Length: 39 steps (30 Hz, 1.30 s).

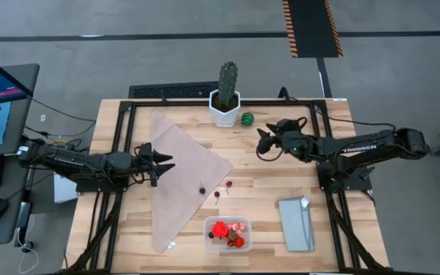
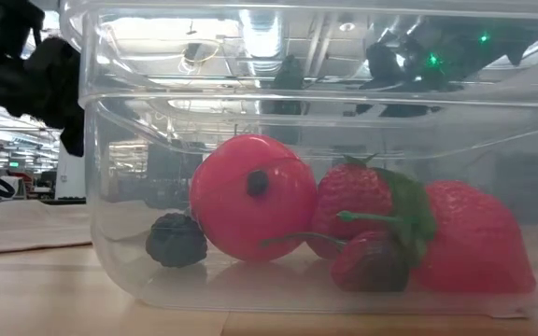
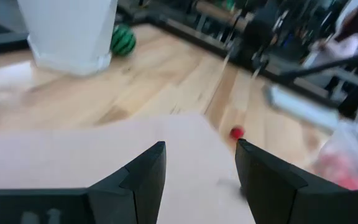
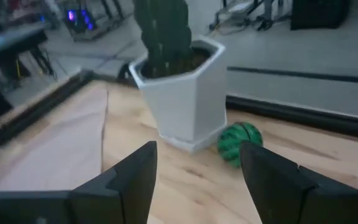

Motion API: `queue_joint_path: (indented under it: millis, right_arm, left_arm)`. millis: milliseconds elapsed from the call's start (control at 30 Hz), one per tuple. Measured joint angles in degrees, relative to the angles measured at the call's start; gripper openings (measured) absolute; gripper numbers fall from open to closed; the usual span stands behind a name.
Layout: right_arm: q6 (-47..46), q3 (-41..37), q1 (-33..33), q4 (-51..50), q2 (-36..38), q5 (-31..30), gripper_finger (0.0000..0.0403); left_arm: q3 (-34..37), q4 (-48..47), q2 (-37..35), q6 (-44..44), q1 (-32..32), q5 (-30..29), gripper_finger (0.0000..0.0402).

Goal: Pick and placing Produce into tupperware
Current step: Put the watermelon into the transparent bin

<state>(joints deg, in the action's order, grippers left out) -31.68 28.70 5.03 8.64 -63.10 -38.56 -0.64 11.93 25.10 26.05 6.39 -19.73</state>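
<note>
The clear tupperware (image 1: pixel 228 233) stands near the table's front edge and holds produce: a red ball (image 2: pixel 253 196), strawberries (image 2: pixel 474 238) and a dark berry (image 2: pixel 176 240). Loose cherries (image 1: pixel 218 194) lie on the wood and on the beige cloth (image 1: pixel 186 176). A small green striped ball (image 1: pixel 247 118) rests on the table beside the cactus pot (image 1: pixel 225 99). My right gripper (image 4: pixel 197 155) is open and points at the green ball (image 4: pixel 240 143) from a short way off. My left gripper (image 3: pixel 199 155) is open over the cloth's left part, with nothing between its fingers.
A folded grey-blue napkin (image 1: pixel 296 223) lies at the front right, right of the tub. The tall cactus in its white pot (image 4: pixel 185 102) stands right next to the green ball. A black frame (image 1: pixel 121 114) runs along the table's edges. A small red bit (image 3: pixel 236 132) lies beyond the cloth's edge.
</note>
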Motion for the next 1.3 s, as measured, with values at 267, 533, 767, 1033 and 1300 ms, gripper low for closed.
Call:
queue_joint_path:
  millis: [267,533,767,1033,1300]
  right_arm:
    - [-3.62,-0.04,-1.13,-0.06,-4.06,-9.14,0.0253]
    - [-8.62,0.03,-0.68,5.39,-8.40,-8.12,0.0245]
    - [-9.50,0.10,1.15,6.55,-9.41,-6.12,0.0244]
    - [-15.19,0.18,1.56,7.44,-10.79,-5.55,0.0255]
    - [-18.41,2.78,2.18,6.61,-16.76,-7.03,0.0362]
  left_arm:
    - [-0.01,-7.59,0.47,-1.27,0.00,0.33,0.0182]
    - [-0.03,-7.81,0.50,-1.38,0.00,0.40,0.0182]
    - [-0.05,-7.96,0.50,-1.47,0.00,0.42,0.0182]
    - [-0.05,-8.08,0.50,-1.53,0.00,0.42,0.0182]
    - [-0.05,-8.13,0.50,-1.56,0.00,0.44,0.0182]
